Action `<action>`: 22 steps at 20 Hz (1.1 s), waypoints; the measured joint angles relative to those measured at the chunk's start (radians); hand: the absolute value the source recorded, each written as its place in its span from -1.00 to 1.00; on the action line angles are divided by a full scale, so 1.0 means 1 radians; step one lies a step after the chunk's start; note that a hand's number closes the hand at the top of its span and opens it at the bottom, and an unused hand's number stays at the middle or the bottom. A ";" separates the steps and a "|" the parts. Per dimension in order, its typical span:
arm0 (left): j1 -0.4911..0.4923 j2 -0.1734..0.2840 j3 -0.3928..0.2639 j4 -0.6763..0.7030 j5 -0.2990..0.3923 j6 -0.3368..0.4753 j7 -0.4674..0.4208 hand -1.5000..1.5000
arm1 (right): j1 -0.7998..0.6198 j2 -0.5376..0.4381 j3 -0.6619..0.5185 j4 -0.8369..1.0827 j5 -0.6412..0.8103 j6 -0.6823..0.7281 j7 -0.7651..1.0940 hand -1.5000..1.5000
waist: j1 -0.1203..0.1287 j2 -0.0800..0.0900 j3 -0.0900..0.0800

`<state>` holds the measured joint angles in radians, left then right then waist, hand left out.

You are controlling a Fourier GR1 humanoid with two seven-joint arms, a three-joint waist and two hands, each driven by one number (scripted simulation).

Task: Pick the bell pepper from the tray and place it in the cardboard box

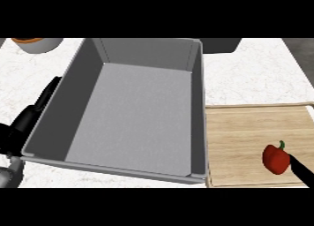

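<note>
A red bell pepper (275, 159) with a green stem lies on the wooden tray (251, 128), near its front right corner. Only one straight black finger of my right hand (304, 172) shows, coming in from the lower right edge and touching the pepper's right side; nothing is curled round the pepper. The large grey box (88, 79) stands open-topped and empty at the middle, directly left of the tray. My left hand (16, 128) rests outside the box's left wall, fingers stretched along it, holding nothing.
A white container with an orange rim (37, 43) stands at the back left corner. A dark object (221, 44) sits behind the box's far right corner. White marbled counter (257, 75) lies behind the tray.
</note>
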<state>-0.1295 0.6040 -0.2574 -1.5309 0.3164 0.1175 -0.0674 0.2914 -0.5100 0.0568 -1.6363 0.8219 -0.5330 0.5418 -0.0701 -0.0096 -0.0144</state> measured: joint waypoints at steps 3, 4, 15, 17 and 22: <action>-0.025 -0.033 -0.036 -0.009 -0.012 0.007 0.024 0.00 | 0.029 0.016 0.050 -0.118 0.084 0.098 0.144 -1.00 | 0.004 0.003 0.000; -0.030 -0.046 -0.048 -0.009 -0.018 0.009 0.026 0.00 | 0.038 0.023 0.069 -0.163 0.099 0.140 0.193 -1.00 | 0.006 0.004 0.000; -0.099 -0.152 -0.143 -0.008 -0.082 0.028 0.084 0.00 | -0.070 0.184 0.214 -0.563 0.206 0.579 0.619 -1.00 | 0.062 0.010 0.009; -0.116 -0.174 -0.148 0.004 -0.095 0.034 0.095 0.00 | -0.096 0.213 0.213 -0.580 0.222 0.611 0.633 -1.00 | 0.065 0.010 0.010; -0.112 -0.196 -0.145 0.016 -0.118 0.026 0.074 0.00 | -0.142 0.289 0.204 -0.543 0.266 0.666 0.631 -1.00 | 0.072 0.010 0.013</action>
<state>-0.2416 0.4085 -0.4024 -1.5149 0.1983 0.1439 0.0070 0.1490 -0.2210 0.2604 -2.1797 1.0879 0.1327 1.1729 0.0015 0.0003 -0.0018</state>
